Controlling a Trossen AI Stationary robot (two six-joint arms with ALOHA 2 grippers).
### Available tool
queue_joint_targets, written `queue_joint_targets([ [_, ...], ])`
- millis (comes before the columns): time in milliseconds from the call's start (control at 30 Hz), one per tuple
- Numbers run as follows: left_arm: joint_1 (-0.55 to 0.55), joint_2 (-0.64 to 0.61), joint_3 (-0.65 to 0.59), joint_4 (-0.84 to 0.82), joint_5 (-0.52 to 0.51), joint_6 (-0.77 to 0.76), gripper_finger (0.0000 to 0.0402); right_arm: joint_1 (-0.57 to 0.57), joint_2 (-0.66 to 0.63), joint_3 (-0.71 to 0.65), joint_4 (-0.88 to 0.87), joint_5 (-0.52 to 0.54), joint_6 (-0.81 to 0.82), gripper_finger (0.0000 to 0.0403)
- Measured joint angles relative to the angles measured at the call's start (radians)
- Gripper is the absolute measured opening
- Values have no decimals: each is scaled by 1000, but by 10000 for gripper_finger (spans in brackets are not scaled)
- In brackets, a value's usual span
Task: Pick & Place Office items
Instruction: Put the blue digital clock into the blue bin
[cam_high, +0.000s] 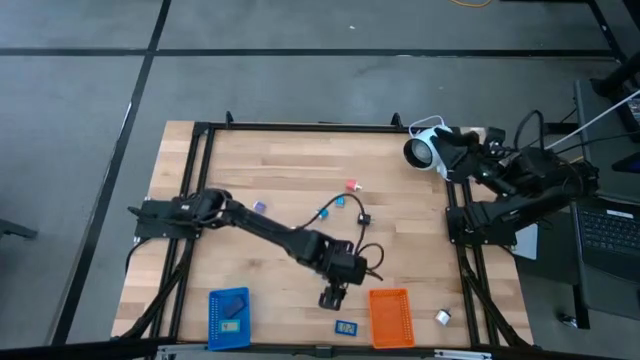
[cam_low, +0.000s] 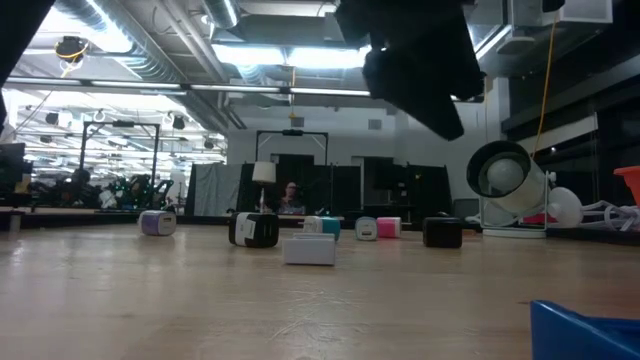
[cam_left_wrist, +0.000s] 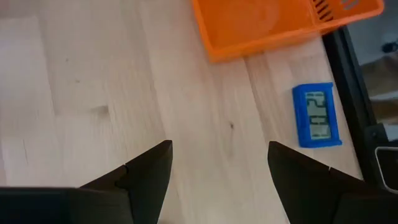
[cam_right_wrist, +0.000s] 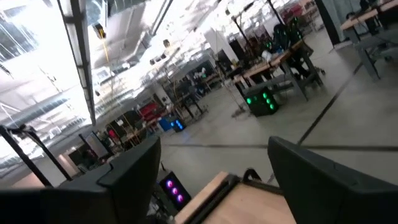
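My left gripper (cam_high: 331, 298) hovers over bare wooden counter (cam_high: 280, 180), fingers released and empty.
The nearest office item, a small flat blue rectangular clock (cam_left_wrist: 317, 116), lies just beside the orange plastic tray (cam_left_wrist: 273, 22); I should centre over it before descending. My right gripper, also released, waits off the counter.

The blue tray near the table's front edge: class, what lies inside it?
In the high view, the blue tray holds a dark blue block and one small flat pale rectangle. Nothing covers the tray, but that piece shows no further detail.
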Motion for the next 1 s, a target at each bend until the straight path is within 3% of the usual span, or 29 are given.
queue_joint_targets([
  [200, -58, 8, 0, 114, -67, -59, 258, 0, 52, 0, -51, -11, 101, 302],
  [400, -99, 14, 0, 102, -100, -74, 258, 0, 68, 0, 49, -14, 58, 302],
  [667, -135, 90, 0, 180, -11, -169, 258, 0, 65, 0, 259, -57, -128, 302],
  [1000, -152, 103, 23, 166, -31, -230, 258, 1, 65, 0, 254, -121, -109, 302],
])
